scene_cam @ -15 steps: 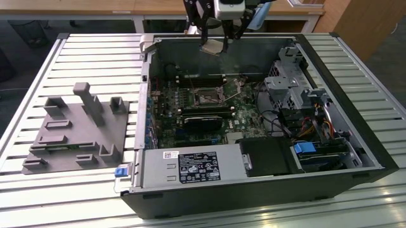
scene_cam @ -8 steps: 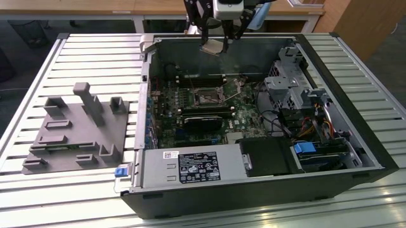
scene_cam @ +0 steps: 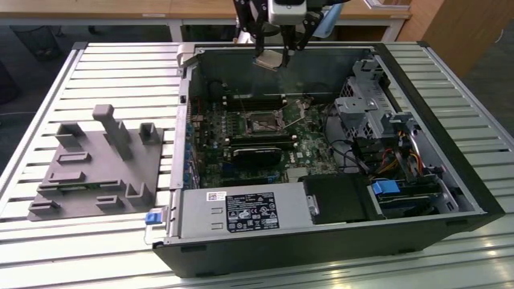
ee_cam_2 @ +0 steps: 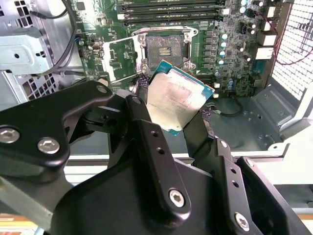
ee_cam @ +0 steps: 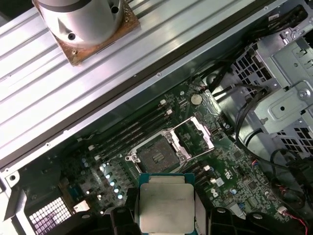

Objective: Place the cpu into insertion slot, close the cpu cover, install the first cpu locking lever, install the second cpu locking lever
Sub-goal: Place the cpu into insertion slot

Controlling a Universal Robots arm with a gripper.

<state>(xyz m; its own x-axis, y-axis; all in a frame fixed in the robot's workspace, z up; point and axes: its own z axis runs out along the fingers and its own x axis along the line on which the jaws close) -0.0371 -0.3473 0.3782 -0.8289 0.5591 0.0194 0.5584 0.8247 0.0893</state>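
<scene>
tool (ee_cam_2: 173,97) clamped on 1 cpu (ee_cam_2: 180,95) | 1 slot (scene_cam: 261,123) bare, 6 o'clock of cpu in the exterior view | 1 cover (ee_cam: 204,131) flipped up

On the counter (scene_cam: 105,78), a fixture (scene_cam: 88,174) lies at the exterior view's left, the case (scene_cam: 473,180) centre-right; the cpu (scene_cam: 268,62), gripped in the tool (scene_cam: 277,55), hangs top centre.

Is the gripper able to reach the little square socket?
Probably yes: the cpu cover is flipped open, the insertion slot is bare, and nothing lies between it and the gripper holding the cpu.
</scene>
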